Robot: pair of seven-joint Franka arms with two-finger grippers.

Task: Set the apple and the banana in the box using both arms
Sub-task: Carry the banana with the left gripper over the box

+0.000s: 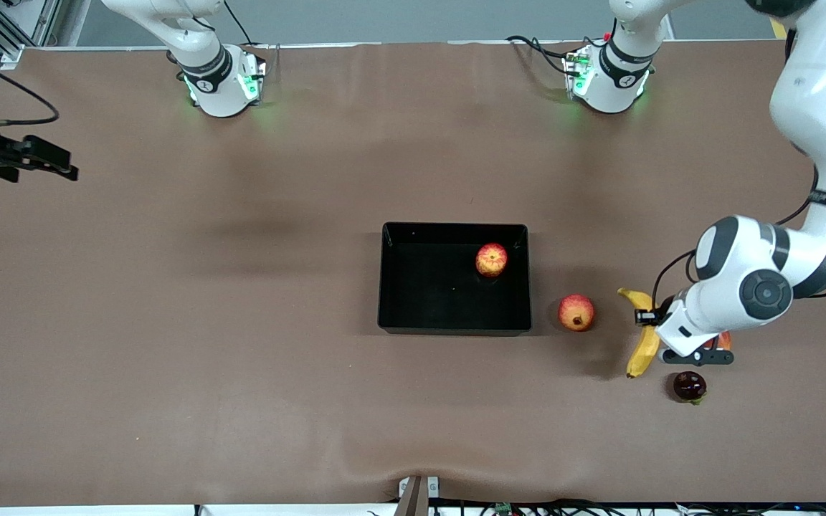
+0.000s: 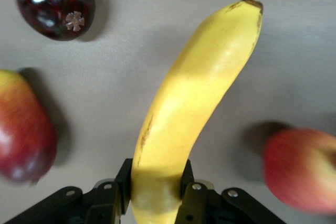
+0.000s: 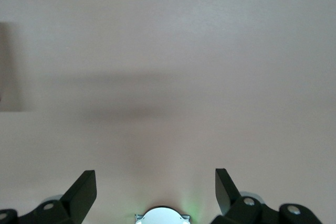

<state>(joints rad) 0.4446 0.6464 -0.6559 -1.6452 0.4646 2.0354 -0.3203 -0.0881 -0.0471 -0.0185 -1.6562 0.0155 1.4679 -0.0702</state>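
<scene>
Two black fingers (image 2: 118, 192) of the left gripper (image 2: 156, 195) are clenching the banana (image 2: 194, 103) near one end; in the front view this banana (image 1: 644, 337) is lying toward the left arm's end of the table, with the left gripper (image 1: 651, 317) low over it; whether it is touching the table, I cannot tell. Beside it a dark round fruit (image 1: 690, 386) is sitting nearer to the front camera, and a reddish round fruit (image 1: 576, 312) is resting between the banana and the box (image 1: 399, 287). The apple (image 1: 492, 259) is lying inside the box, near its corner; the right gripper (image 1: 33, 163) is drawing back with jaws released and wide apart (image 3: 156, 192), above bare table at the right arm's end.
</scene>
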